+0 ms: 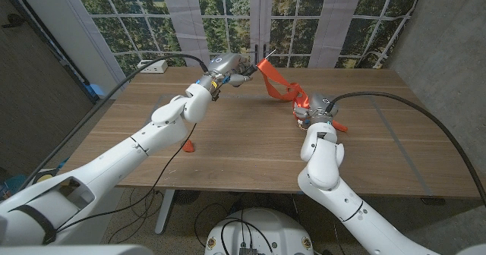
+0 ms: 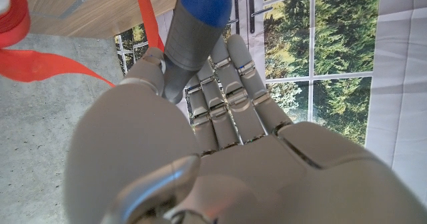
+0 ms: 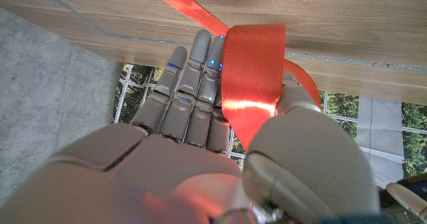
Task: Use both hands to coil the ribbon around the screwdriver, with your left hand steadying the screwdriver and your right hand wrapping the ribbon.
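At right of centre, the ribbon is pinched by the right robot hand above the worktop. Farther, upper centre, the screwdriver is gripped by the left robot hand, tip pointing up-right, ribbon strung between.

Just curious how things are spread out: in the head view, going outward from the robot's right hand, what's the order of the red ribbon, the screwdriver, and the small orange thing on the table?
1. Red ribbon, held in the right hand.
2. Screwdriver, far side, in the left hand.
3. Small orange thing, left, near side.
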